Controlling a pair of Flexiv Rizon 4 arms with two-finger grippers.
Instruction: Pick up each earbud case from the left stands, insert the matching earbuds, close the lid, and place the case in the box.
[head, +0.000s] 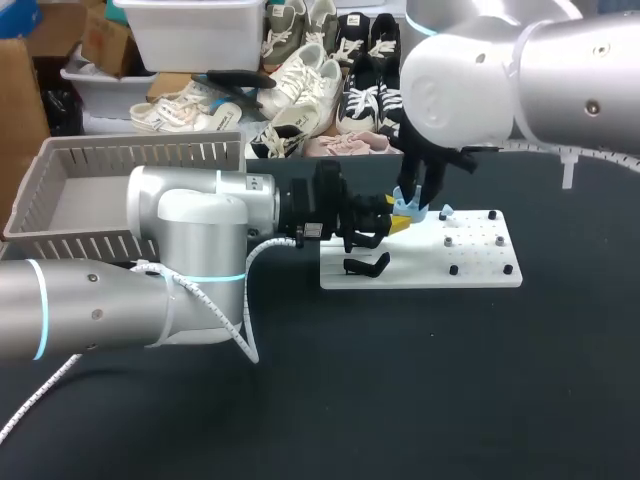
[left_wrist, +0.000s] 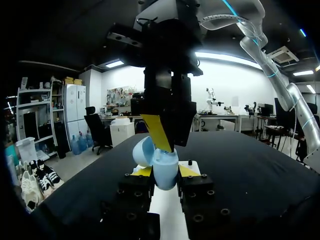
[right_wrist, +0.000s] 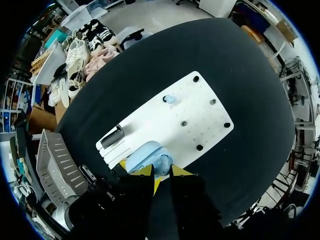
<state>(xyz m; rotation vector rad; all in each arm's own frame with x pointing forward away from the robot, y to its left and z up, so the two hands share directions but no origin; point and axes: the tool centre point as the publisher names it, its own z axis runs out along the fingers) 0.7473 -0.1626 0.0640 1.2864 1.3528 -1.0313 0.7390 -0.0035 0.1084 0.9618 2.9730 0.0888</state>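
Over the left end of the white board (right_wrist: 200, 117), my L tool (head: 398, 226) has the pale-blue earbud case (left_wrist: 165, 167) clamped: one yellow tip on each side of it, both touching, w/ only the case's width btwn them. Case is upright and held clear of the board. Its lid (left_wrist: 141, 151) is open, tipped back to one side.

My R arm comes in from the right and hangs straight down over the same spot. R tool (right_wrist: 161, 172) is right on top of the open case, tips at its mouth. It's closed on something, but can't tell just what; view is blocked there.

On the board:
- One small pale-blue earbud (right_wrist: 170, 99), apart from the case, twd the middle.
- A black stand (head: 366, 265) near the left end, just below my L tool in the head view.
- A few small black pegs (head: 453, 270) twd the right end.

Board lies flat on the dark counter (head: 450, 380). Grey slatted box (head: 140, 155) sits at the counter's far left, well apart from the board, behind my L arm.
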